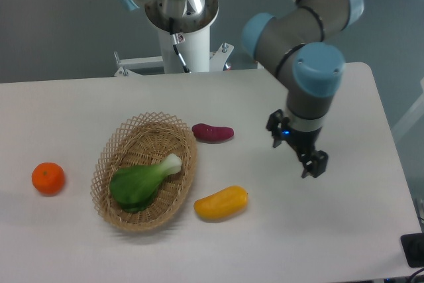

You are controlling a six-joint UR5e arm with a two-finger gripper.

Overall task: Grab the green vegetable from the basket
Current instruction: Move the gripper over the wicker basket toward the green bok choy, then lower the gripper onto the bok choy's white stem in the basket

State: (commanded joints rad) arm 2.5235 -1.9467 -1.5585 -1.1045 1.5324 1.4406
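The green vegetable [138, 183], dark leafy body with a pale stem pointing up-right, lies inside the tan wicker basket [110, 156] at the left-centre of the table. My gripper [296, 146] hangs over the bare table well to the right of the basket, pointing down. Its black fingers [317, 164] stand apart and hold nothing. It is apart from every object.
A purple-red sweet potato [212, 132] lies just right of the basket's top. A yellow oblong vegetable [221, 203] sits by the basket's lower right. An orange [48, 178] rests at the far left. The robot's base column [182, 24] stands behind the table.
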